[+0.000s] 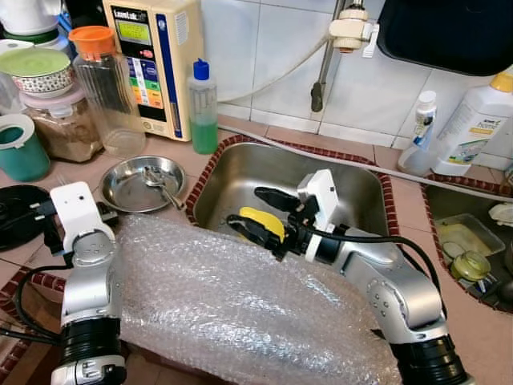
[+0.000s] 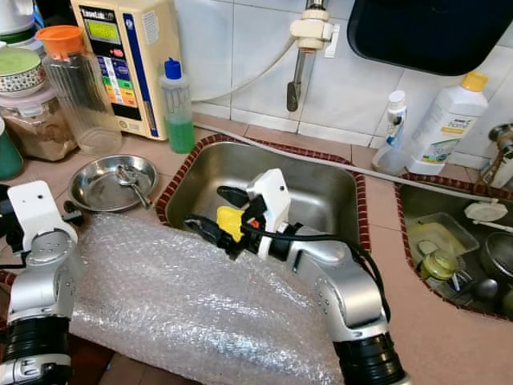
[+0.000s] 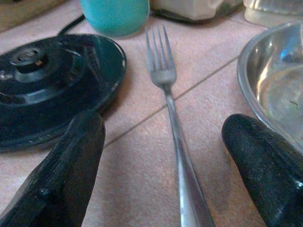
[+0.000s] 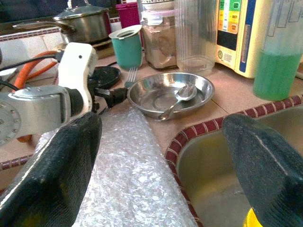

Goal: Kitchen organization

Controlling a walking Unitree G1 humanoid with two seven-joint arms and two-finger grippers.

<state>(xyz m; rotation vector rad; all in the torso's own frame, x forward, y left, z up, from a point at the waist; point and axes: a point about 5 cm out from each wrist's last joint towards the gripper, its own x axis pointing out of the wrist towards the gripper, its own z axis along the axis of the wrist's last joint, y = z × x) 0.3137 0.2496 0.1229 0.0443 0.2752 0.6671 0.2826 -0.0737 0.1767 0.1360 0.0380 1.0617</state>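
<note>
A steel fork (image 3: 163,78) lies on the tiled counter beside a black kettle base (image 3: 47,75). My left gripper (image 3: 163,126) is open low over the counter, one finger on each side of the fork's handle, not touching it. My right gripper (image 1: 244,208) is open over the front left corner of the steel sink (image 1: 353,188). A yellow object (image 1: 260,220) shows between and below its fingers; I cannot tell if it touches them. A round steel dish (image 1: 128,188) holding a spoon (image 1: 160,184) sits between the fork and the sink.
A bubble wrap sheet (image 1: 232,297) covers the counter's front, under both arms. A teal cup (image 1: 20,148), jars, an orange-lidded pitcher (image 1: 104,80), a cream appliance (image 1: 152,64) and a green soap bottle (image 1: 203,108) line the back. A second basin (image 1: 473,249) holds dishes.
</note>
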